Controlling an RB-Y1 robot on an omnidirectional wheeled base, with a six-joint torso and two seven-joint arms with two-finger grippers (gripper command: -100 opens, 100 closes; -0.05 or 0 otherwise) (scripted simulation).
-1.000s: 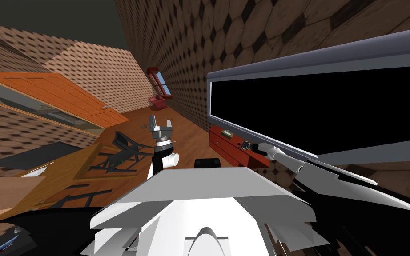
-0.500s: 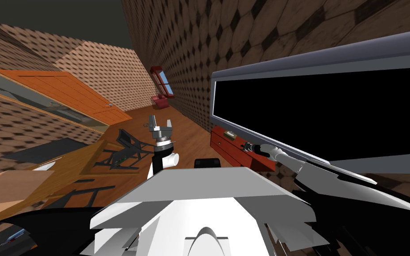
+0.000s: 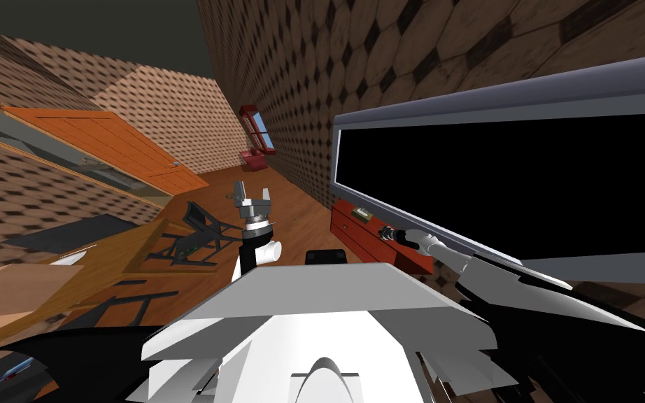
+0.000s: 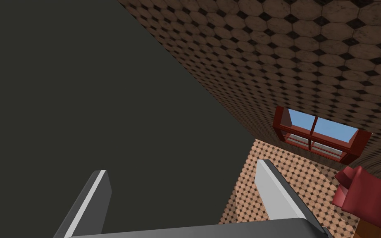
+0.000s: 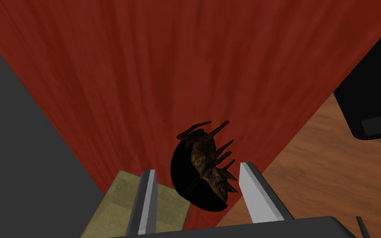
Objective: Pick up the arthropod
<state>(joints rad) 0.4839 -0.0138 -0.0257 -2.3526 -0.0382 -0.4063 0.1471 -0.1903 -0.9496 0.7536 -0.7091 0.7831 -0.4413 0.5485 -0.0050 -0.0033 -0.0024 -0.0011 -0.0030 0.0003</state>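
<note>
**Arthropod, right pincer set for the grasp**

Arthropod: dark, spiny-legged, lying on the red cabinet near its edge. Right pincer: placed astride it, one blade at each flank, presumably so that closing catches the body's sides. The blades are apart and seem just clear of it, holding nothing. Left pincer: raised ahead of the torso, spread wide, empty, likely parked aside.

Red cabinet top: was found bare beyond the arthropod. Gap between the right gripper fingers: was largely taken up by the arthropod, with a sliver left on its shell side. Olive block: was lodged just beside one finger. Grey surface: that flank was closed off by it. Wood floor: was seen past the opposite cabinet edge, with a black object noted there.
</note>
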